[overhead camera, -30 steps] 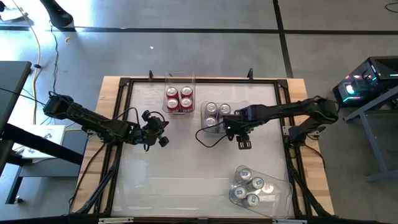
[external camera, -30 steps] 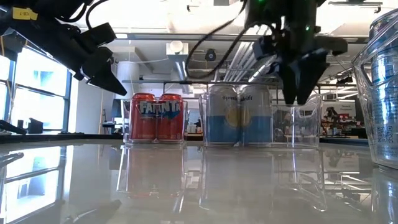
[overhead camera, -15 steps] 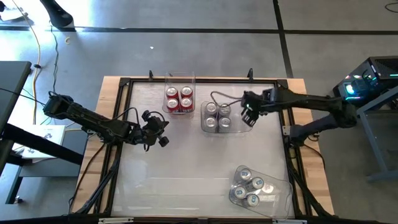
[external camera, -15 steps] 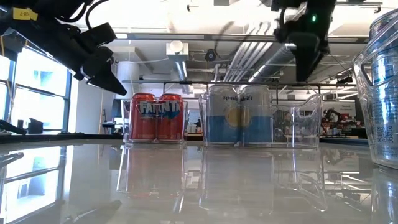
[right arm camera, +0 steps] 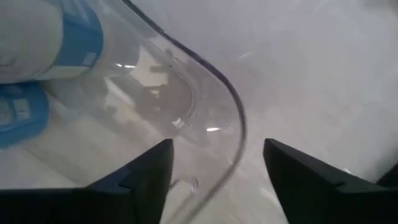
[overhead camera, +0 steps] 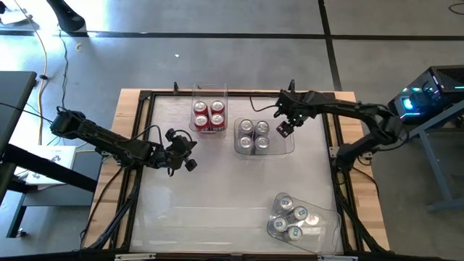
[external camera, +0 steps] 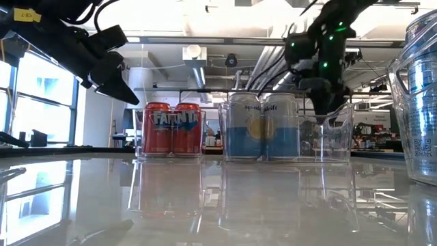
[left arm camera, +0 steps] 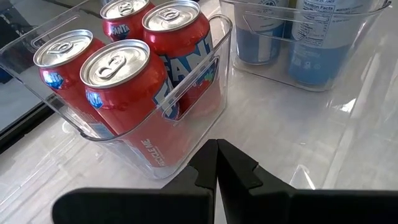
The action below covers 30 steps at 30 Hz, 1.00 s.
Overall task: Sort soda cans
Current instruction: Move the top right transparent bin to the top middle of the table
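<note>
Three bins: red soda cans [overhead camera: 208,114] sit four to a clear bin [overhead camera: 209,93] at the surface's far edge; four silver-blue cans [overhead camera: 253,135] fill the near-left part of the middle bin [overhead camera: 287,147] just beside it; more silver cans [overhead camera: 291,217] lie in a third bin [overhead camera: 328,222] at the near right corner.
Right gripper [overhead camera: 286,127]: fingers spread apart, holding nothing, hovering over the middle bin's unfilled far-right end.
Left gripper [overhead camera: 190,164]: fingers clenched together on nothing, parked over the surface's left part, near the red bin.
Risk: the right fingers [right arm camera: 143,174] straddle the middle bin's curved rim [right arm camera: 231,106]; a careless move could catch that rim, then drag or tip the bin and its cans.
Second risk: the near-corner bin sits askew close to the surface's edge, so a clumsy reach could push it off.
</note>
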Tool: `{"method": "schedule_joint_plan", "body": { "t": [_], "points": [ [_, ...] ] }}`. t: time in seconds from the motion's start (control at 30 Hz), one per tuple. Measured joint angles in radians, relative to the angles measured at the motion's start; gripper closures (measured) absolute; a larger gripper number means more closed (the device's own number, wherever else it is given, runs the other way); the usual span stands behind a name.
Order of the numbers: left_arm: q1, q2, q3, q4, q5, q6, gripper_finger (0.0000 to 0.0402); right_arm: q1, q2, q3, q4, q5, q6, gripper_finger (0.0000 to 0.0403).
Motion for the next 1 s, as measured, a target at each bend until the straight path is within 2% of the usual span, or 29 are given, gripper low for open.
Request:
{"method": "schedule_joint_plan", "body": {
  "t": [0.1,0.33,0.4,0.57,0.8,1.0],
  "points": [
    [0.0,0.0,0.0,0.0,0.0,0.0,0.0402,-0.004,0.039,0.0,0.018,-0.006,-0.023,0.02],
    [0.0,0.0,0.0,0.0,0.0,0.0,0.0401,-0.006,0.08,0.0,0.078,0.005,-0.084,0.0366],
    [0.0,0.0,0.0,0.0,0.0,0.0,0.0401,-0.012,0.085,0.004,0.125,0.012,-0.112,0.0389],
    [0.0,0.0,0.0,0.0,0.0,0.0,0.0401,-0.042,0.094,0.0,0.209,0.005,-0.187,0.0375],
    [0.0,0.0,0.0,0.002,0.005,0.009,0.0401,-0.075,0.094,0.001,0.316,-0.018,-0.345,0.0391],
    [0.0,0.0,0.0,0.081,0.064,0.133,0.0401,-0.078,0.095,0.0,0.369,-0.015,-0.407,0.0371]
  ]
}}
